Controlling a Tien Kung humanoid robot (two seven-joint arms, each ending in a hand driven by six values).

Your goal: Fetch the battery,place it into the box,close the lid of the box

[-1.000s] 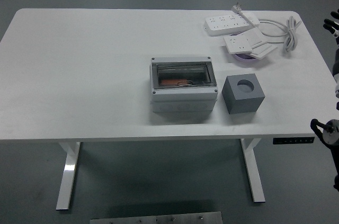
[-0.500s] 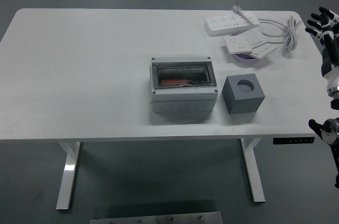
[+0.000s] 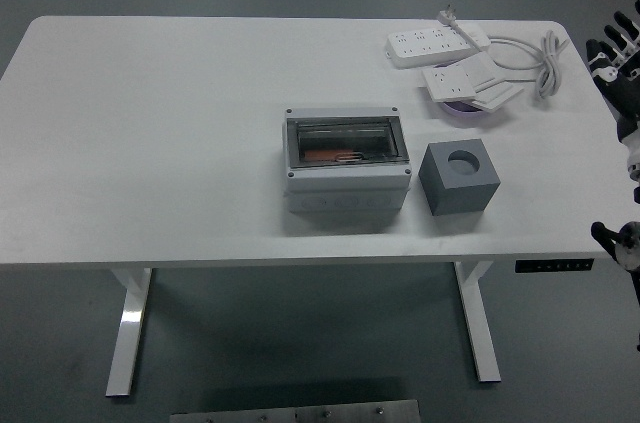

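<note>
A grey box (image 3: 347, 163) stands at the middle of the white table (image 3: 150, 123). Its clear lid (image 3: 345, 140) lies shut, and an orange-brown object (image 3: 335, 157) shows through it inside. A grey cube (image 3: 459, 177) with a round hole on top stands just right of the box. My right hand (image 3: 615, 41) is at the picture's right edge, off the table's right side, fingers spread and holding nothing. My left arm is out of view.
Two white power strips (image 3: 438, 41) (image 3: 470, 80) with a coiled cable (image 3: 540, 58) lie at the table's far right. A purple dish (image 3: 462, 110) sits under the nearer strip.
My right hand came up at the right edge, moved in over the table's corner, then drew back to the right. The box and cube have not moved.
</note>
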